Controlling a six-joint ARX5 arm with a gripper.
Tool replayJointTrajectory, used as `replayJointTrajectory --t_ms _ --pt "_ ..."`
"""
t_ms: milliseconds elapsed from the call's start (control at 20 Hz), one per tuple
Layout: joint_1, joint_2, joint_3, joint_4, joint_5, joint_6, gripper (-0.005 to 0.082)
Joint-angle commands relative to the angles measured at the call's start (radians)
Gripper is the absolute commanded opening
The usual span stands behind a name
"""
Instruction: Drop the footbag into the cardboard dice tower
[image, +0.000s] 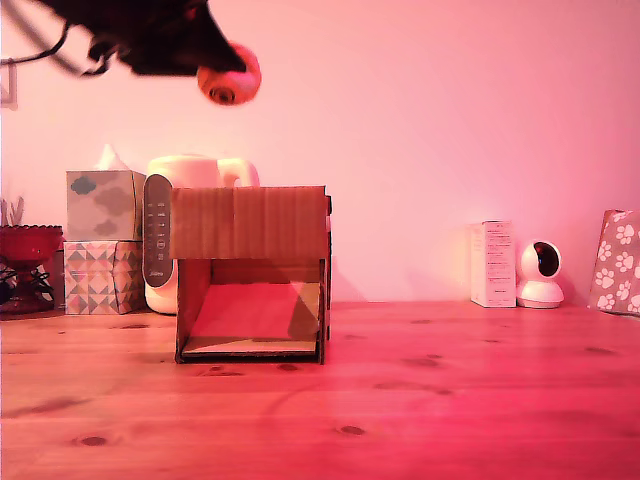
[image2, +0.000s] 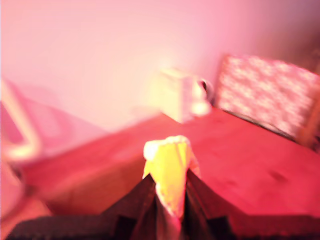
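The footbag, a small soft ball with a dark ring logo, hangs high above the table near the exterior view's upper left, pinched in my black gripper. In the blurred wrist view the footbag shows yellow and cream between the two dark fingers, with my gripper shut on it. The cardboard dice tower stands on the wooden table below the ball, its wide front opening showing a sloped inner ramp. The ball sits roughly over the tower's left part in the exterior view.
Behind the tower stands a white appliance with a grey control strip. Two patterned tissue boxes and a dark red bowl sit at the exterior view's left. At the right are a white carton, a round white camera and a paw-print bag.
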Motion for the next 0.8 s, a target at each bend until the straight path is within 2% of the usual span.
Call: replayJointTrajectory --t_ms 0,150,250,350,500,550,650,700,750 --pt "0.013 0.062 0.065 -0.061 0.012 0.006 0.0075" --pt "0.036 0.182 0.211 -0.177 0.018 0.006 0.0075" --pt "0.047 0.257 0.293 -0.246 0.059 0.006 0.0075" --pt "0.055 0.332 0.367 -0.304 0.075 0.006 0.0075" --pt "0.063 0.404 0.415 -0.326 0.074 0.013 0.0075" --pt "0.063 0.408 0.416 -0.325 0.071 0.033 0.0075" --pt "0.068 0.407 0.418 -0.325 0.065 0.035 0.0081" --pt "0.071 0.407 0.424 -0.326 0.064 0.042 0.0119" --pt "0.073 0.407 0.433 -0.335 0.065 0.042 0.0228"
